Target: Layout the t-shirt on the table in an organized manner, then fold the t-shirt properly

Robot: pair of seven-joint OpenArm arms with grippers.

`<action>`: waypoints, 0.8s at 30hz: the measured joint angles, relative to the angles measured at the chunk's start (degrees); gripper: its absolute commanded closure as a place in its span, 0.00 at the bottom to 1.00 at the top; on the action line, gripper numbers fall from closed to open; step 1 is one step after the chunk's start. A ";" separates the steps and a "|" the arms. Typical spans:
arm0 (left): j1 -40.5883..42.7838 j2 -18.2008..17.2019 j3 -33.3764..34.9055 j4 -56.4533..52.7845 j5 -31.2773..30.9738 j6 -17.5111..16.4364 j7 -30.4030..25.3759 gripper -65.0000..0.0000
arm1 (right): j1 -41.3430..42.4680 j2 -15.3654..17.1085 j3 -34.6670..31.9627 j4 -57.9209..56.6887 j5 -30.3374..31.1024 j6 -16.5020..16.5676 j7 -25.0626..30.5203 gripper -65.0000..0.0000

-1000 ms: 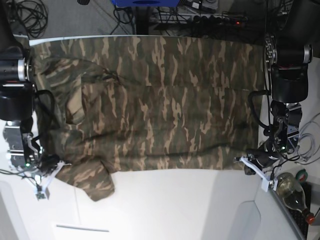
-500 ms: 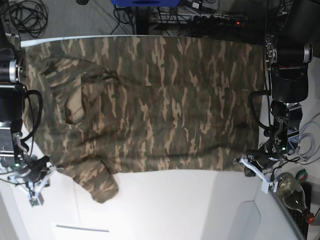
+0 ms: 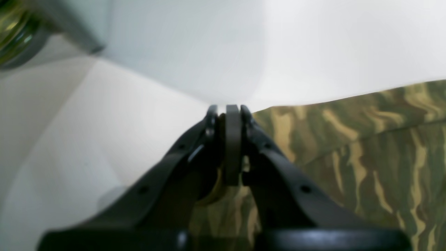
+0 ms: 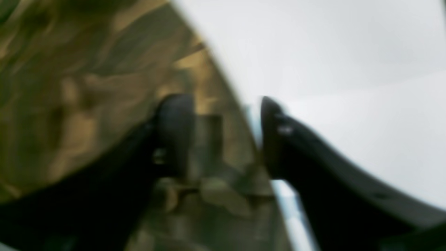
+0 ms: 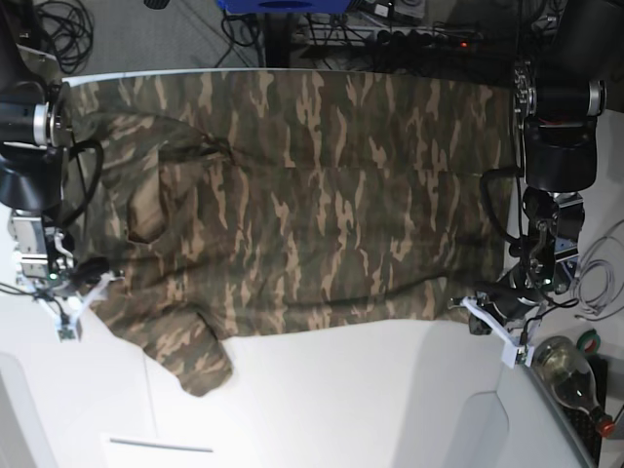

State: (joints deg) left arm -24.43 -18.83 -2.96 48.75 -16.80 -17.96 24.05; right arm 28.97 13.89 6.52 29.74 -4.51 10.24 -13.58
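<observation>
T-shirt (image 5: 292,205) in camouflage cloth lies spread nearly flat across the white counter (image 5: 341,400), collar (image 5: 146,210) toward the right arm's side and hem toward the left arm's, with one sleeve (image 5: 180,346) flopped out onto bare counter. It looks soft and light — it will drape, crease and slide easily over the smooth top, so a pinch at an edge should hold better than a press in the middle. Corners, hem and shoulder seams seem the sensible places to take hold.

Left claw (image 3: 226,115) is closed at the hem corner; cloth appears pinched between its fingers, though the blur leaves that uncertain. Right claw (image 4: 226,132) stands parted, one finger over the shirt's edge and the other over bare counter — gripping nothing that I can see.
</observation>
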 measured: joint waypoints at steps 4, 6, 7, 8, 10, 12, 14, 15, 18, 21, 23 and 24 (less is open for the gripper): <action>0.68 -0.44 -0.37 0.17 0.02 0.42 -0.24 1.00 | 1.49 -0.02 3.87 0.15 0.20 0.26 1.03 0.23; 0.83 -0.39 -0.37 0.17 0.04 0.39 -0.02 1.00 | 1.03 1.31 4.48 0.15 -0.07 0.17 0.98 0.27; 0.81 -0.35 -0.37 0.17 0.02 0.37 -0.04 1.00 | 0.17 1.66 4.52 0.15 -0.02 0.13 1.05 0.29; 0.74 -0.26 -0.35 0.17 -0.02 0.37 -0.13 1.00 | -0.70 1.77 4.52 0.13 -0.07 0.04 0.70 0.31; 0.76 -0.22 -0.35 0.17 0.00 0.35 -0.28 1.00 | -2.25 1.29 4.52 -0.11 -0.04 0.07 0.02 0.34; 1.16 -0.26 -0.37 0.26 -0.02 0.35 -0.26 1.00 | -2.93 0.94 4.50 -0.13 0.37 0.09 1.20 0.35; 1.62 -0.44 -0.37 0.26 0.04 0.44 -0.15 1.00 | -2.67 0.81 4.50 -0.13 0.00 0.11 0.55 0.36; 1.64 -0.44 -0.37 0.26 0.02 0.57 -0.07 1.00 | -2.67 0.83 4.50 -0.11 0.02 0.09 0.55 0.40; 1.55 -0.22 -0.35 0.26 0.00 0.35 -0.07 1.00 | -3.41 1.01 4.52 -0.04 0.59 0.22 1.16 0.84; 1.60 -0.26 -0.35 0.26 0.02 0.35 -0.20 1.00 | -3.65 0.98 4.50 0.17 0.52 0.24 0.74 1.00; 1.62 -0.31 -0.37 0.26 0.02 0.37 -0.17 1.00 | -3.65 0.98 4.52 0.20 0.39 0.24 0.72 0.99; 1.60 -0.31 -0.35 0.26 0.02 0.37 -0.20 1.00 | -3.78 0.94 4.52 0.46 0.42 0.26 0.57 1.00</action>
State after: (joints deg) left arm -22.83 -19.14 -3.31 49.01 -16.78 -17.58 23.86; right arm 25.19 14.83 11.05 30.20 -4.10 10.50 -13.02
